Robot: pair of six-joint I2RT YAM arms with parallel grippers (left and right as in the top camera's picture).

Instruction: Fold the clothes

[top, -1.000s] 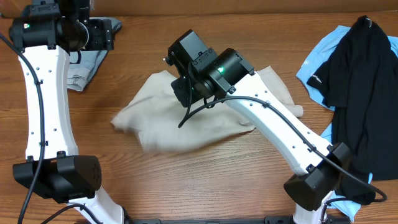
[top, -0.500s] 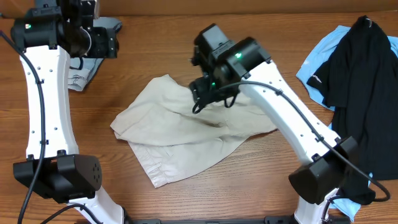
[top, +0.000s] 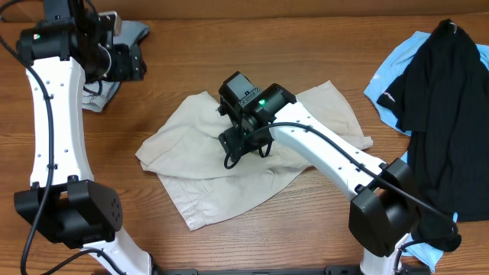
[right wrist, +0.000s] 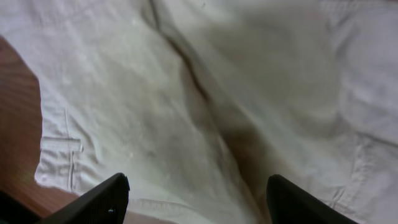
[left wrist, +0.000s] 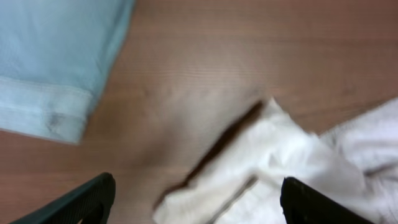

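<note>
Beige clothes (top: 205, 177), crumpled, beneath spread right hand (right wrist: 198, 182); left hand (left wrist: 198, 182) likewise spread, empty.

Laundry on a wooden table (top: 306, 53).
Beige garment (top: 206, 176) centre, pale denim piece (top: 103, 95) far left, black and sky-blue tops (top: 443, 99) right.

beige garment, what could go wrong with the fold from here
1. The right gripper hangs open over a deep crease in the middle of the beige garment; closing there could pinch several layers and bunch it.
2. The left gripper is open near both the light-blue denim and a garment corner; dropping slightly off could catch the denim instead.
</note>
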